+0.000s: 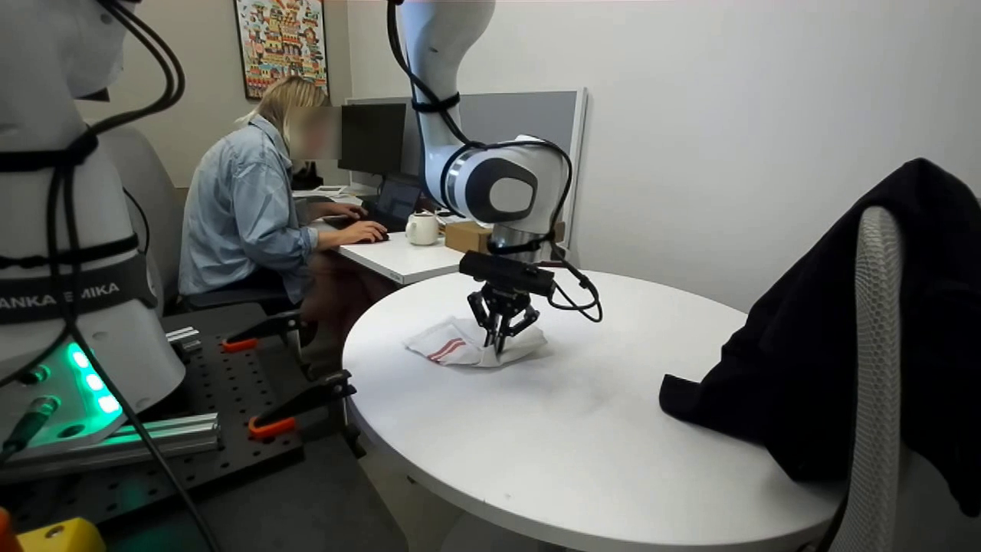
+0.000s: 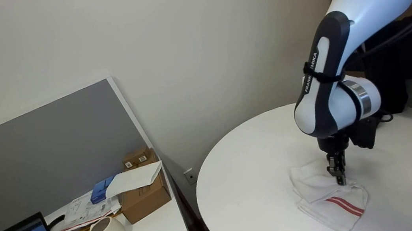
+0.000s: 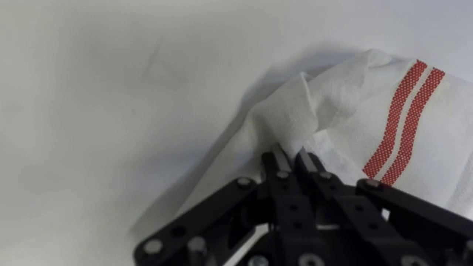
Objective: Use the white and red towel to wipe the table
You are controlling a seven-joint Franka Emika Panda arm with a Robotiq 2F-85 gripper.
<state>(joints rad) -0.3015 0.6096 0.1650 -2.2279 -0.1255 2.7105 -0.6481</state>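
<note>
White, red-striped towel [image 3: 347, 118] lies rumpled, pinched between the fingers [image 3: 282, 162].

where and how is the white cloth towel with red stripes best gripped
Probably at the raised fold that the black gripper holds, from above: the white cloth towel with red stripes lies mostly flat on the round white table, but that fold rises enough to pinch.

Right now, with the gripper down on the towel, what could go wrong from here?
The gripper seems to pinch only a small fold of the towel, so it could slip out during a sweep. The loose part spread around the grip may bunch up rather than wipe flat. A wide sweep across the table might catch the black cloth draped over the chair beside it.
</note>
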